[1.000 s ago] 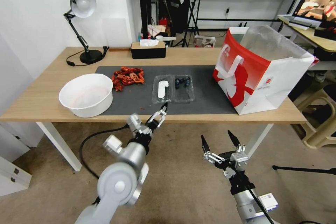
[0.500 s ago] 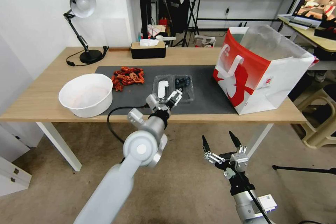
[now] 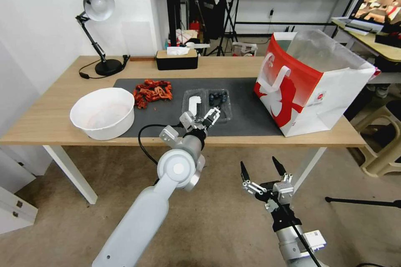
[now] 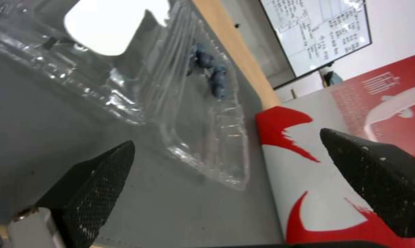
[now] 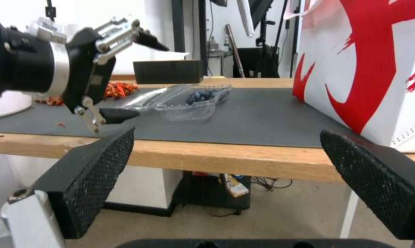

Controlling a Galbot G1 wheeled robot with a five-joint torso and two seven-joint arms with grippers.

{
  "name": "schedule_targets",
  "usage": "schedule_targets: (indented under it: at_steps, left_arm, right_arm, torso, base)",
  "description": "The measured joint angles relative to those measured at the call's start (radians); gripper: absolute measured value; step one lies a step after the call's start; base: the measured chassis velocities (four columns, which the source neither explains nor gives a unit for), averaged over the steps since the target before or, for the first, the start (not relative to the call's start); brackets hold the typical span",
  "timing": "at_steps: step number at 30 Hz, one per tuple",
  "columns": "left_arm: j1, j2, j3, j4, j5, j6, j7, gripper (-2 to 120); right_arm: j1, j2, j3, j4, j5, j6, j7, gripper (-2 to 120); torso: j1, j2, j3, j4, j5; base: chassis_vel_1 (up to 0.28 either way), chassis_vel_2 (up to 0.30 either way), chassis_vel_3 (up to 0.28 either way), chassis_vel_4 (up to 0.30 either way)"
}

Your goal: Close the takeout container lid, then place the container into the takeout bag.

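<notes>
- Two halves of the takeout container (image 3: 206,105) lie flat and open on the dark grey mat (image 3: 246,112), which is your landmark; the berry half sits on the side toward the takeout bag (image 3: 311,83).
- You see the lid (image 3: 193,106), with its white oblong sticker, on the side of the container toward the white bowl (image 3: 102,112).
- Your left gripper (image 3: 203,117) hovers over the mat's near edge, just before the container, with its jaws spread wide and holding nothing.
- From the left wrist view, the berry half (image 4: 203,113) lies between the two fingertips (image 4: 102,175), still apart from them.
- Your right gripper (image 3: 260,170) hangs below the mat's near edge, off the table, jaws wide and empty.
- You find the bag standing upright with its mouth open, partly on the mat's end farthest from the bowl.
- A heap of red crayfish (image 3: 152,90) lies on the mat's far corner beside the bowl.
</notes>
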Motion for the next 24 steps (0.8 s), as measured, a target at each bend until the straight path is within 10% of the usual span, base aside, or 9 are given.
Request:
schedule_targets:
  at_steps: [24]
  left_arm:
    - [-0.025,0.001,-0.011,0.057,0.006,-0.012,0.004,100]
  right_arm:
    - [0.001,-0.008,-0.004,0.001,0.001,-0.002,-0.002,100]
  torso:
    - [0.0,0.0,0.0,0.0,0.0]
  base:
    - [0.0,0.0,0.0,0.0]
